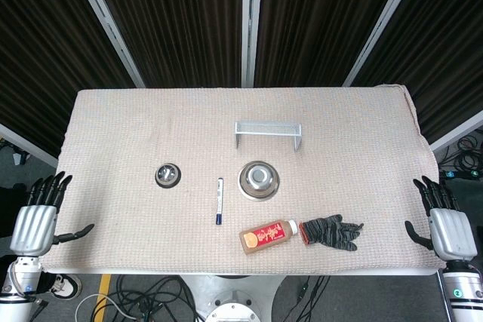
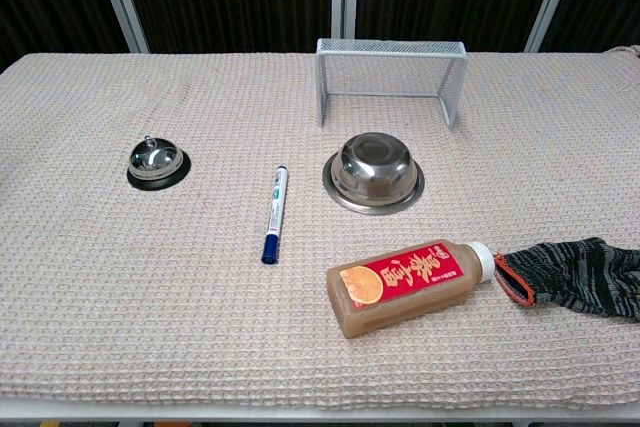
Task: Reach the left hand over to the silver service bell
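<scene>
The silver service bell (image 1: 167, 176) (image 2: 157, 161) sits on a black base on the left half of the cloth-covered table (image 1: 136, 126). My left hand (image 1: 38, 216) hangs off the table's near left corner, well left of the bell, fingers spread and holding nothing. My right hand (image 1: 447, 224) is off the near right corner, also spread and empty. Neither hand shows in the chest view.
A marker pen (image 1: 219, 200) (image 2: 274, 214) lies right of the bell. To its right sit an upturned steel bowl (image 1: 259, 179) (image 2: 374, 173), a white wire shelf (image 1: 268, 133) (image 2: 390, 75), a juice bottle (image 1: 268, 236) (image 2: 410, 284) lying flat, and a dark glove (image 1: 330, 231) (image 2: 575, 273).
</scene>
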You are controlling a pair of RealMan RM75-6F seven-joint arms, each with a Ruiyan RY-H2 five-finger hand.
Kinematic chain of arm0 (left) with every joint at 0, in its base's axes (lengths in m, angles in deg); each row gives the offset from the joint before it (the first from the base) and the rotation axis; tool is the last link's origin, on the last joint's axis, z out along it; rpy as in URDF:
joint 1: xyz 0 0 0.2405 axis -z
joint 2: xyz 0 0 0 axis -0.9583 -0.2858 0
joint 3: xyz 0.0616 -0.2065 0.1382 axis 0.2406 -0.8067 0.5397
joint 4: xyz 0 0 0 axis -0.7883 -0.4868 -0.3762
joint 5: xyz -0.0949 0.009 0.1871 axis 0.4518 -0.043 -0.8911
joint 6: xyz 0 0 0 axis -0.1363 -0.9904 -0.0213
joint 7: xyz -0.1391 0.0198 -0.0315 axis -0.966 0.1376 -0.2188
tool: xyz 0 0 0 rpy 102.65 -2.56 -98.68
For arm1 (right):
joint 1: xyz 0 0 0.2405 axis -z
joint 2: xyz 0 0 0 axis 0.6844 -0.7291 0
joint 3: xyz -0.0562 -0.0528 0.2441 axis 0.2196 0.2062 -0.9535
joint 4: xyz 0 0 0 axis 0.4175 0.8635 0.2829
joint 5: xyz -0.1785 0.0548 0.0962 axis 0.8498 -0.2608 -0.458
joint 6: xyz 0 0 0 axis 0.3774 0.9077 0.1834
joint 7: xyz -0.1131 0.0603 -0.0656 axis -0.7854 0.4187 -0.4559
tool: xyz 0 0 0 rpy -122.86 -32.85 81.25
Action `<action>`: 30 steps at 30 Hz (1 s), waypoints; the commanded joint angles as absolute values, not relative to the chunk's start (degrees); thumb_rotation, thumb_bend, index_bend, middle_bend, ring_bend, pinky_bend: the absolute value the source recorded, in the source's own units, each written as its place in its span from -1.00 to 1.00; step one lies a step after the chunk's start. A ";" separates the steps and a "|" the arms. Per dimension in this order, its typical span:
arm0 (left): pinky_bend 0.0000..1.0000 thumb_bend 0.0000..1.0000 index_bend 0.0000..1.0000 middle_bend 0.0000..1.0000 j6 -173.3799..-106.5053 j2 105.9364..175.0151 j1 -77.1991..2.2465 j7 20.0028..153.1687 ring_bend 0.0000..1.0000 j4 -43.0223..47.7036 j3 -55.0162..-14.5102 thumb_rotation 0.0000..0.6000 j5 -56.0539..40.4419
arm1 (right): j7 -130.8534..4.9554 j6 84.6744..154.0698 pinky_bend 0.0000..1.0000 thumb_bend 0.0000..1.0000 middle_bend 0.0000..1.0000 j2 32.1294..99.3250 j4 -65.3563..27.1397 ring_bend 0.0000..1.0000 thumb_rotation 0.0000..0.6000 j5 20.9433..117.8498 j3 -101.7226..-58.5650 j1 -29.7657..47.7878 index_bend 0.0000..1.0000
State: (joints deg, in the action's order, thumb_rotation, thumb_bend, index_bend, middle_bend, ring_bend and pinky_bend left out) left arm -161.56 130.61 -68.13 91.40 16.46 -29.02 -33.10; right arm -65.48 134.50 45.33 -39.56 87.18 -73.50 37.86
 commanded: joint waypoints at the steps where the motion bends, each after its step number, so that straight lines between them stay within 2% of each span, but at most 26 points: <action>1: -1.00 -1.00 -1.00 -1.00 -161.46 130.65 -68.03 91.45 -1.00 16.42 -29.06 0.19 -33.05 | -65.51 134.50 -1.00 -0.46 -1.00 45.27 -39.63 -1.00 1.00 87.14 -73.51 37.88 -1.00; 8: -1.00 -1.00 -1.00 -1.00 -160.87 130.50 -67.40 91.73 -1.00 16.51 -29.28 0.18 -33.13 | -65.47 134.31 -1.00 -0.47 -1.00 45.50 -39.49 -1.00 1.00 87.04 -73.53 37.79 -1.00; 15: -1.00 -1.00 -1.00 -1.00 -157.32 130.48 -64.27 92.56 -1.00 16.28 -30.04 0.19 -33.66 | -65.89 133.91 -1.00 -0.47 -1.00 45.49 -39.53 -1.00 1.00 86.79 -73.38 37.73 -1.00; 16: -1.00 -1.00 -1.00 -1.00 -156.70 130.65 -63.62 92.60 -1.00 16.05 -30.20 0.22 -33.90 | -65.97 133.88 -1.00 -0.46 -1.00 45.47 -39.46 -1.00 1.00 86.74 -73.35 37.75 -1.00; 19: -1.00 -1.00 -1.00 -1.00 -154.22 131.72 -61.10 92.38 -1.00 14.88 -30.82 0.47 -34.57 | -65.88 133.90 -1.00 -0.46 -1.00 45.52 -39.04 -1.00 1.00 86.37 -73.49 37.81 -1.00; 21: -1.00 -1.00 -1.00 -1.00 -152.15 132.85 -59.24 92.16 -1.00 14.21 -31.29 0.52 -34.58 | -65.81 133.62 -1.00 -0.46 -1.00 45.51 -38.72 -1.00 1.00 86.03 -73.54 37.76 -1.00; 26: -1.00 -1.00 -1.00 -1.00 -146.97 136.64 -55.12 91.18 -1.00 13.29 -32.41 0.49 -33.30 | -65.69 133.20 -1.00 -0.47 -1.00 45.55 -38.33 -1.00 1.00 85.46 -73.64 37.70 -1.00; 30: -1.00 -1.00 -1.00 -1.00 -143.10 141.01 -51.54 90.45 -1.00 10.96 -33.39 0.20 -32.29 | -65.44 132.85 -1.00 -0.46 -1.00 45.66 -37.83 -1.00 1.00 85.12 -73.59 37.73 -1.00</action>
